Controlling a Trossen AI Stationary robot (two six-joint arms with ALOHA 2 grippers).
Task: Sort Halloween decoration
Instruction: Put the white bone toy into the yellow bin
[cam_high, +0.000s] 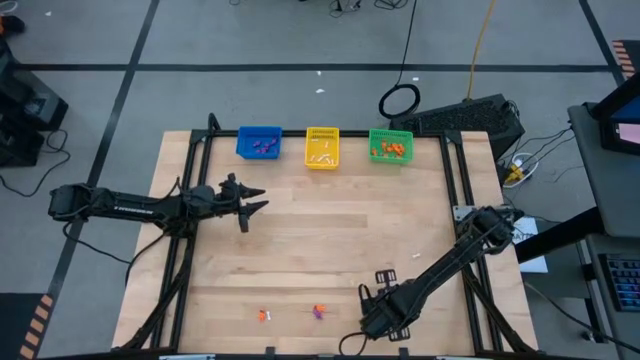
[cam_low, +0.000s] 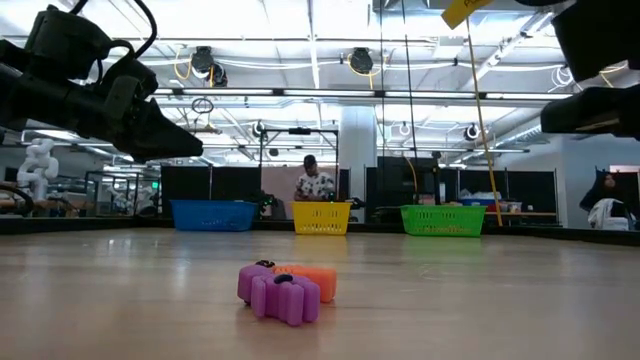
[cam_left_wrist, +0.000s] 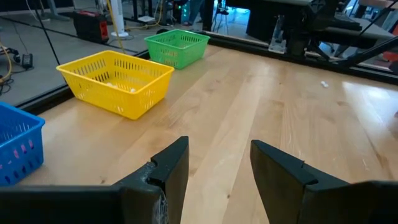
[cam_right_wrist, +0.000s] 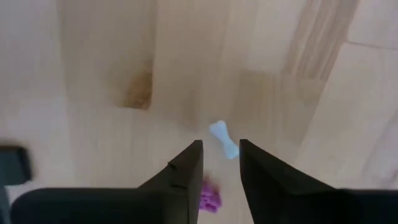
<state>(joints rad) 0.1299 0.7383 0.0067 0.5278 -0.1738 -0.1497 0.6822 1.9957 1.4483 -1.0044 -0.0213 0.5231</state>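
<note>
Two trinkets lie close together near the table's near edge, one purple (cam_low: 280, 295) and one orange (cam_low: 312, 281); in the high view they show as one pair (cam_high: 319, 312), with another orange one (cam_high: 264, 315) to their left. My right gripper (cam_high: 372, 318) hovers open above the near edge, pointing down. In its wrist view a white bone-shaped trinket (cam_right_wrist: 224, 139) lies on the wood just past the fingertips, and a purple trinket (cam_right_wrist: 210, 198) shows through the gap. My left gripper (cam_high: 252, 203) hangs open over the table's left half, off the wood (cam_left_wrist: 219, 155).
Three baskets stand along the far edge: blue (cam_high: 259, 143) with purple pieces, yellow (cam_high: 322, 147) with white pieces, green (cam_high: 390, 146) with orange pieces. Bare wood spreads between them and the trinkets. A person (cam_low: 316, 183) stands in the room beyond the yellow basket.
</note>
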